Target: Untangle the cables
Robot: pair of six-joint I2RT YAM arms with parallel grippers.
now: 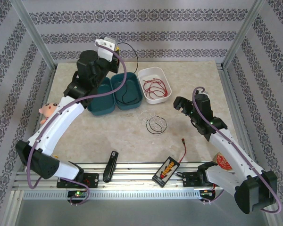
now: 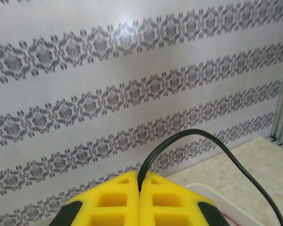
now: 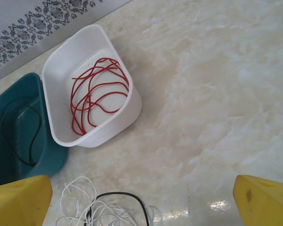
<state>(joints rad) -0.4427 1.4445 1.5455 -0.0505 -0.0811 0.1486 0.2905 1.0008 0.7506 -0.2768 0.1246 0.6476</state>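
The right hand (image 1: pixel 180 107), spread wide above the tabletop (image 1: pixel 198 80), hangs just beside the white wire (image 3: pixel 78 200) and a black loop (image 3: pixel 122 195) tangled with it, the heap lying off its left finger. The left hand (image 2: pixel 140 190), high and well apart, pinches a black wire (image 2: pixel 198 135) that runs down toward the teal bin (image 1: pixel 127 92). The right hand looks the nearer to the heap.

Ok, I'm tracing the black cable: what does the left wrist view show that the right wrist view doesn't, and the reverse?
Left wrist alone: the left fingers shut on the black cable, which arches up and right. Right wrist alone: the teal tub, the white cable tangled on the table, the open right fingers, the whole red cable coiled in the white tub. Both: black cable, white tub, table, patterned wall.
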